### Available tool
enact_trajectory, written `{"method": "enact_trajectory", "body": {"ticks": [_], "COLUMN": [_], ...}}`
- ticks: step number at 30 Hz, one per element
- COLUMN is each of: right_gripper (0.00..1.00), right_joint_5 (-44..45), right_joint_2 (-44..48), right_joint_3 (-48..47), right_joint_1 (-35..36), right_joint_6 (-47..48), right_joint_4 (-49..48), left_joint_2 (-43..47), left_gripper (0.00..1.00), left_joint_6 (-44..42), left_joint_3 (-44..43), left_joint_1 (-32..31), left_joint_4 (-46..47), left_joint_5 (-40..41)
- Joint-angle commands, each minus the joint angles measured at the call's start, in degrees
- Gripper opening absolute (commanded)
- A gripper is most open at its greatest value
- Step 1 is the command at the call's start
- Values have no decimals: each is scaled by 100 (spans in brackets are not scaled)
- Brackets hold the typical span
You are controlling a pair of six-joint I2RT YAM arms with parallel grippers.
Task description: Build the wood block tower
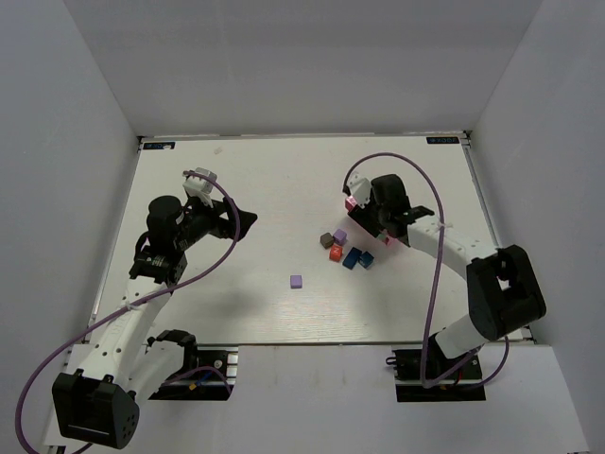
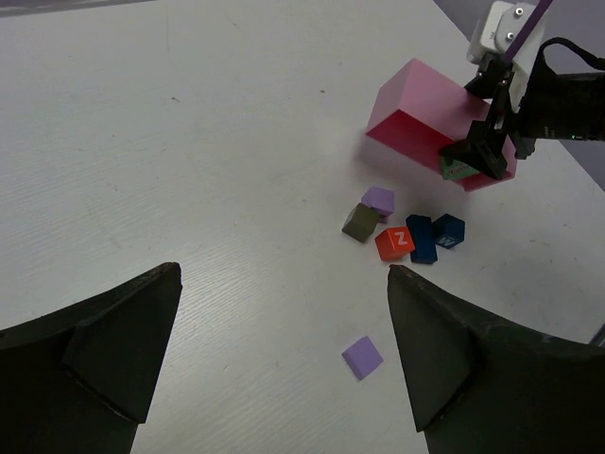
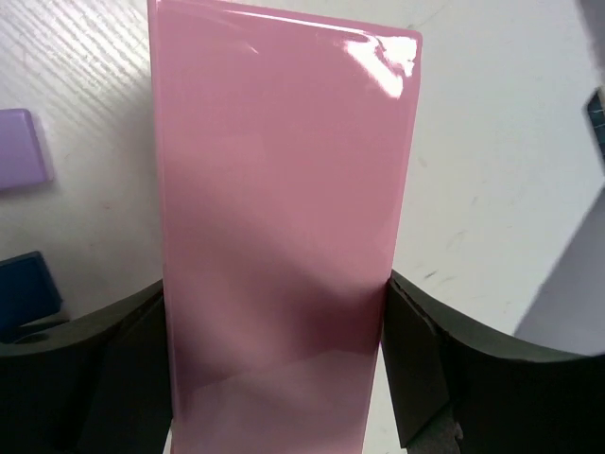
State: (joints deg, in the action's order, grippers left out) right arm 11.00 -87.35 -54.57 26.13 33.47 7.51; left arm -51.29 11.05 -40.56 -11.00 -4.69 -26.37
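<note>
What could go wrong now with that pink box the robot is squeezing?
The right tool pinches the glossy pink tray by its smooth sides, so it might slip. The wood blocks lie close beside it; swinging the tray could scatter them. One lilac block sits apart and may get missed.

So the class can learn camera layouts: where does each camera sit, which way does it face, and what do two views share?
Top external: above and behind, looking down on the table; left arm and right arm show.
Left wrist: faces across to the wood blocks; its open left gripper frames the view.
Right wrist: looks down the right gripper, closed on the pink tray.
Shared: top and left wrist both show blocks and tray.
</note>
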Motion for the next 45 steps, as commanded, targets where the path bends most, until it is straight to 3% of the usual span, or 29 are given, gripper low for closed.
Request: {"method": "enact_trajectory", "body": {"ticks": [1, 7, 9, 14, 20, 27, 31, 40, 45], "right_gripper": [17, 17, 17, 17, 17, 17, 16, 17, 17], "right_joint_5": [761, 1922, 2159, 1906, 1405, -36, -1911, -4323, -5292], "right_joint_2": [350, 570, 588, 474, 377, 79, -429, -1924, -2778], "right_joint_3": [262, 1148, 1203, 773, -19, -939, -1442, -2935, -3402], "right_joint_1": [208, 735, 814, 780, 227, -942, -1845, -2963, -3237], "right_joint_6": [396, 1204, 1363, 714, -252, -1122, -1667, -2196, -2512], "right_joint_4": [-970, -2576, -2710, -2026, -1060, -41, 716, 1762, 1973], "left_joint_2": [84, 84, 84, 84, 84, 84, 84, -22, 31], "left_gripper": [100, 100, 100, 100, 100, 100, 100, 100, 100], "left_joint_6": [-33, -33, -33, -33, -33, -33, 20, 187, 240], "left_joint_3": [-40, -40, -40, -40, -40, -40, -40, -40, 13], "left_joint_1": [-16, -16, -16, -16, -16, -16, -16, -68, -68], "left_joint_4": [56, 56, 56, 56, 56, 56, 161, 267, 267], "left_joint_5": [-44, -44, -44, -44, -44, -96, -227, -553, -615]}}
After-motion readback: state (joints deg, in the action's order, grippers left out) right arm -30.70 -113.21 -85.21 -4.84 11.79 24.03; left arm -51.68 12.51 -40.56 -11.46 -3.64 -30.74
